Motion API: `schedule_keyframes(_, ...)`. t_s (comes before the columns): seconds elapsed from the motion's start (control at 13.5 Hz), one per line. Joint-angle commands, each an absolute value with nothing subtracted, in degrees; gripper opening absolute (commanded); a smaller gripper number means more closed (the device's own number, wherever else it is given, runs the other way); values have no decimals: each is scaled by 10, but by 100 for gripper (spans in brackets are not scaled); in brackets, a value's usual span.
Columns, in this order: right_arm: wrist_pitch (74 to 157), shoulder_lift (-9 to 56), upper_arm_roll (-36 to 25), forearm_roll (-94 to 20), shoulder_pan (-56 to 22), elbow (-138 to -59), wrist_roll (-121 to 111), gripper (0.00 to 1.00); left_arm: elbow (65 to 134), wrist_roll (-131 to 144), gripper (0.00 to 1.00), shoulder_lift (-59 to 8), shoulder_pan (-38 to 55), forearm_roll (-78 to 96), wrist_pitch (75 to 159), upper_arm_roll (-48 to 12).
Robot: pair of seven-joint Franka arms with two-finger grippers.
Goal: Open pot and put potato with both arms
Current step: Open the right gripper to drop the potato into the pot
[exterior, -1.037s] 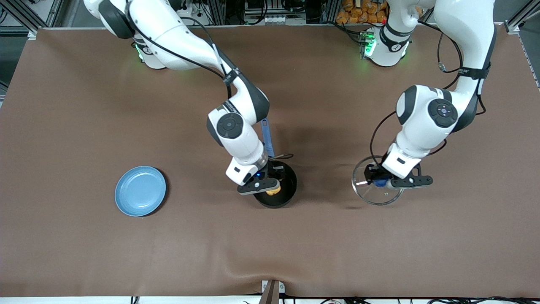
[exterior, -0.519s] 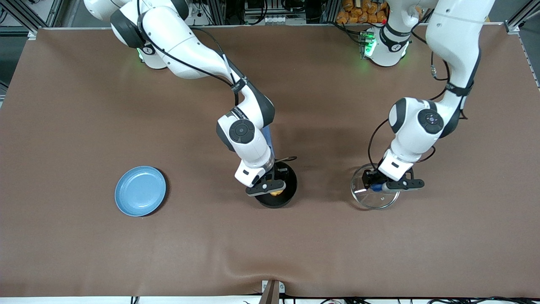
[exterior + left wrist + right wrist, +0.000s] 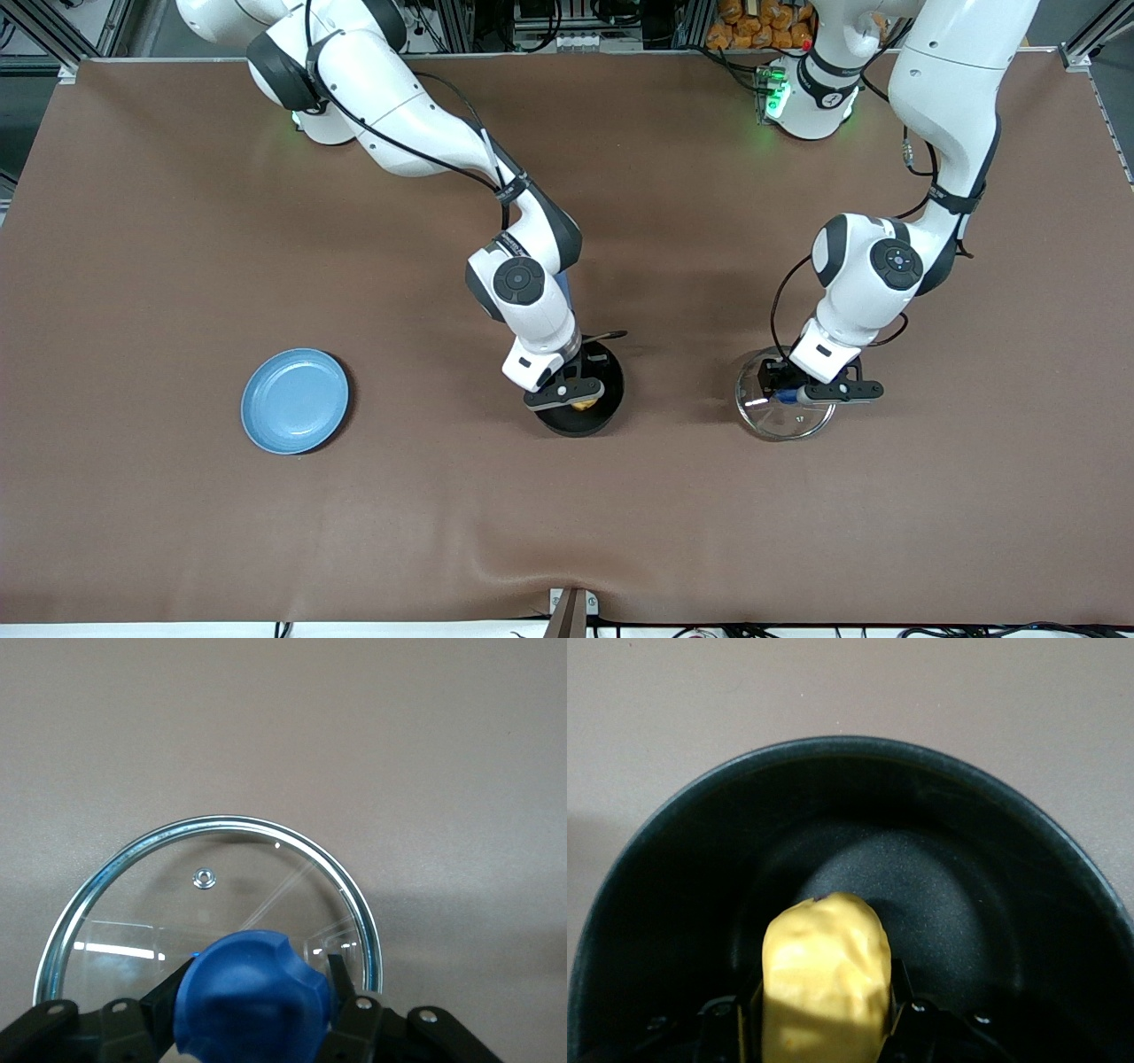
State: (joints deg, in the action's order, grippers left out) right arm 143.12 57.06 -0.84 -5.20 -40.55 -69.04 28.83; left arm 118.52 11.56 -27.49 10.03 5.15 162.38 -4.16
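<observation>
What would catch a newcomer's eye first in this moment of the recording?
Probably the yellow potato, gripped by the right gripper and held inside the open black pot at mid-table. Next, the glass lid, off the pot and toward the left arm's end, with the left gripper shut on its blue knob. A light-blue plate sits toward the right arm's end.

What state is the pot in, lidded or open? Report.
Open. The pot has no lid; the left gripper holds the lid by its knob, apart.

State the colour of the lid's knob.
Blue; the knob shows best in the left wrist view.
</observation>
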Motion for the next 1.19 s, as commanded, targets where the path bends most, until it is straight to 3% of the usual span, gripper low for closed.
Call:
schedule_keyframes(0.0,1426,578,-15,-37,-407,-669,304,85,1182,91,31,-279,95,65,1629,-45)
schedule_keyframes(0.07,1426,575,-16,-25,-407,-669,303,100,1182,91,31,-279,95,65,1629,-46)
schedule_keyframes(0.15,1424,567,-15,-10,-403,-669,303,100,1180,89,32,-280,95,65,1629,-45)
schedule_keyframes(0.22,1420,557,-16,-5,-402,-670,302,100,1180,88,46,-281,95,65,1629,-45)
schedule_keyframes(0.3,1415,544,-16,-5,-398,-672,304,100,1179,85,67,-281,95,65,1629,-45)
schedule_keyframes(0.44,1391,521,-25,-3,-397,-678,307,100,1179,84,88,-282,95,65,1629,-45)
schedule_keyframes(0.81,1306,429,-47,-2,-390,-687,305,100,1176,83,92,-273,93,64,1628,-45)
schedule_keyframes(0.96,1219,377,-50,-3,-373,-688,303,100,1180,83,100,-239,93,60,1609,-43)
schedule_keyframes(1.11,1123,325,-50,-4,-348,-689,311,100,1179,83,100,-196,92,59,1550,-42)
